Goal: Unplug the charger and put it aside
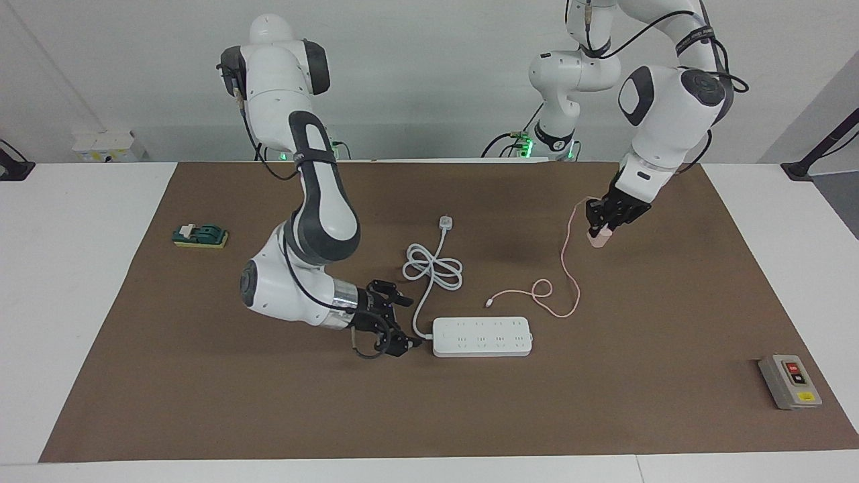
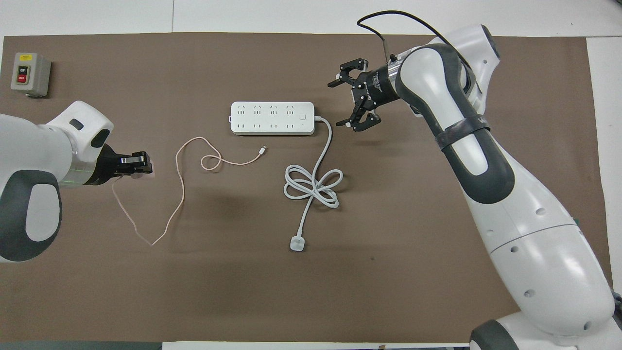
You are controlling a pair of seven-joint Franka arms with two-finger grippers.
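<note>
Table (image 1: 80, 302): white, almost wholly covered by a brown mat (image 1: 637, 402) on which everything lies.
Right arm (image 1: 315, 201): reaches from its base out over the mat, its wrist low and level.
Left arm (image 1: 664, 114): bent high, its forearm angled down over the left arm's end of the mat.
Power strip (image 1: 482, 337): white, multi-socket, flat on the mat near the middle, with nothing plugged into its sockets.
White cord (image 1: 433, 272): thick, runs from the strip's end into a looped bundle nearer to the robots, ending in a white plug (image 1: 445, 222) that lies on the mat.
Right gripper (image 1: 396, 322): fingers spread apart, holding nothing, just beside the power strip's cord end and clear of it.
Left gripper (image 1: 599, 230): fingers clamped on the charger, raised above the mat.
Charger (image 1: 597, 239): small pale pink cube, pinched between the left gripper's fingertips, well apart from the power strip, toward the left arm's end of the table.
Pink cable (image 1: 567, 268): thin, hangs from the charger to the mat, curls in a small loop, and its free end lies just beside the power strip, nearer to the robots.
Switch box (image 1: 789, 382): grey with a red button, at the mat's corner at the left arm's end.
Green block (image 1: 200, 235): small, on a yellow base, at the right arm's end.
</note>
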